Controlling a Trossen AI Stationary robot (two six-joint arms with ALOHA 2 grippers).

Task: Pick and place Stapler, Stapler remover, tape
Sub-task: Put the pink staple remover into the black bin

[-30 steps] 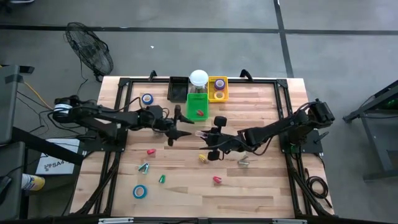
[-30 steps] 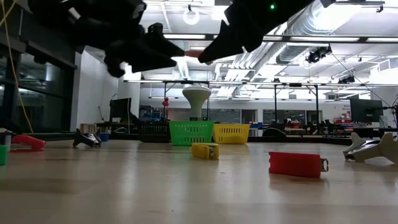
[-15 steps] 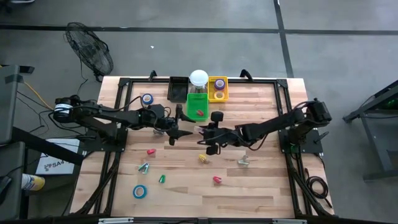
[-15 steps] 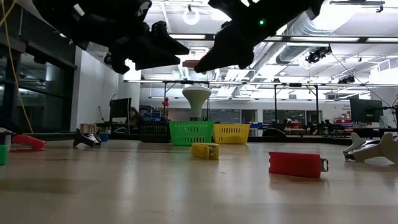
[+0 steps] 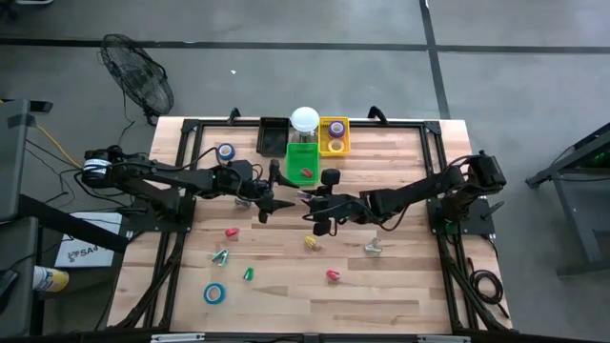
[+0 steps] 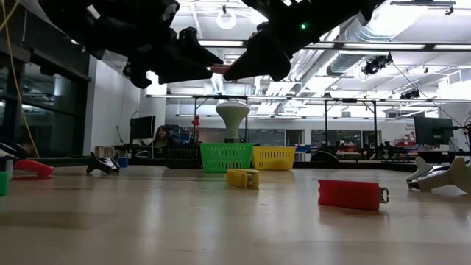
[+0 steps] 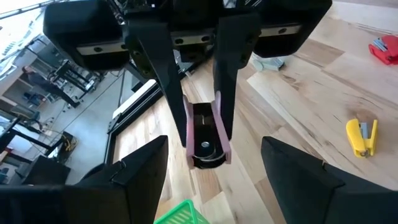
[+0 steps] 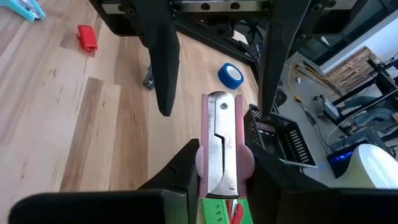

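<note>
Readable text: just one white label [image 5: 81, 251] on the floor left of the table [image 5: 400, 286]. It starts "SA", rest too small. No brand or marking readable on the staplers, baskets or arms.

Arm pose:
- Both arms reach in toward table centre and the grippers meet tip to tip, just near of the green basket [image 5: 303, 164].
- Low view: both are well above the tabletop, nothing under them touching.
- Left arm comes in from the left edge, stretched nearly flat. Left gripper [image 5: 270, 202] has its fingers spread wide. Its wrist view shows the stapler between them, with no contact visible.
- Right arm comes in from the right edge, angled slightly toward the near side. Right gripper [image 5: 307, 199] pinches a pink stapler [image 8: 221, 146] by its sides, metal top plate facing the wrist camera.

Task items:
- Pink stapler: airborne, in the right gripper, nose pointing at the left gripper.
- Yellow stapler [image 5: 312, 243]: on the table just near of the grippers.
- Red stapler [image 5: 333, 275]: nearer again. A second red one [image 5: 231, 232] lies to the left.
- Staple remover [image 5: 373, 248]: on the table just near of the right arm. Another [image 5: 220, 255] lies near left.
- Tape: blue roll [image 5: 226, 151] far left, blue roll [image 5: 214, 292] near left, and two rolls in the yellow basket [image 5: 325, 149].
- Green basket holds a red item, can't tell what.
- White light bulb stands on the far side of the green basket, with the black basket [image 5: 274, 136] to its left.
</note>
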